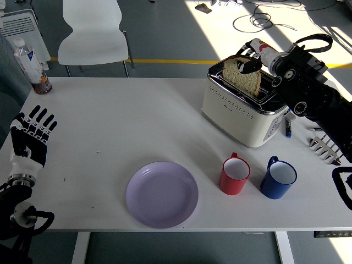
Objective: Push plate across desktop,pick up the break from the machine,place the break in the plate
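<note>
Two robot hands are in view, and only the right robot hand [254, 59] is working: its fingers are pinched on the upper edge of the bread slice [242, 76], which stands upright and mostly clear of the slot of the cream toaster [242, 107]. Bread like this is light and somewhat stiff if toasted, but crumbly; a pinch near the top crust, as here, looks sensible, provided the squeeze is gentle enough not to tear or crush it. Its rough surface should not slip much.

Beyond the toaster, toward the near edge of the worktop [110, 121], a red mug [235, 175] and a blue mug [278, 178] stand just beside each other, to the right of the lilac plate [162, 193], which lies bare and well apart from the bread. Carrying the slice there need not mean passing over or around the mugs.

Far off at the left edge rests the left robot hand [32, 135], fingers spread, holding nothing.
</note>
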You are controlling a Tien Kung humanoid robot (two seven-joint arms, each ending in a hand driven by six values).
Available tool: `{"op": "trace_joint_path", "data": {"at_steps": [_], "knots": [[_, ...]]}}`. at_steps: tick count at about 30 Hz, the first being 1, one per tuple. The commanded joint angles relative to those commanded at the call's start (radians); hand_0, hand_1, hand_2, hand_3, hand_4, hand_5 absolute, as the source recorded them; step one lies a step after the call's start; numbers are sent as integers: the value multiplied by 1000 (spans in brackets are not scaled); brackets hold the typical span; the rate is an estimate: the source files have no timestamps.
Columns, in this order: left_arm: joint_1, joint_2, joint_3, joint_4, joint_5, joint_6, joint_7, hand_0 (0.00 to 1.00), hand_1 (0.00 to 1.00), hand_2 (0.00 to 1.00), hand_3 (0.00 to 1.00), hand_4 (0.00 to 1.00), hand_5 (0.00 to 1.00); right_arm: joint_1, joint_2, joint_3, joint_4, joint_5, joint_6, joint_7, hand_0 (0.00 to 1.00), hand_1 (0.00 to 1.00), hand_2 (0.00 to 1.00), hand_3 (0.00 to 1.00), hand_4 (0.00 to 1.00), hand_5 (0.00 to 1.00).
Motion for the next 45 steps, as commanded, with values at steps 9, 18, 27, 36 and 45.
{"op": "trace_joint_path", "data": {"at_steps": [9,18,27,36,45], "knots": [[15,3,0,-2,2,0,2,795,795,844,796,453,998,55,0,62,92,-141,8,-18,461,482,511,540,442,8],[34,8,-1,-4,2,0,4,795,795,844,794,452,998,53,-40,132,318,-221,14,-56,458,479,508,536,437,26],[43,6,2,-2,6,0,5,795,795,844,794,452,998,-11,-102,71,564,-159,34,-111,454,480,508,536,436,27],[46,5,-6,1,7,0,5,795,795,844,794,450,998,-53,-174,-117,799,141,115,-143,458,478,507,535,437,29],[51,3,-19,1,8,0,5,795,795,844,793,450,998,-96,-244,-290,969,364,141,-159,459,479,507,536,434,35]]}}
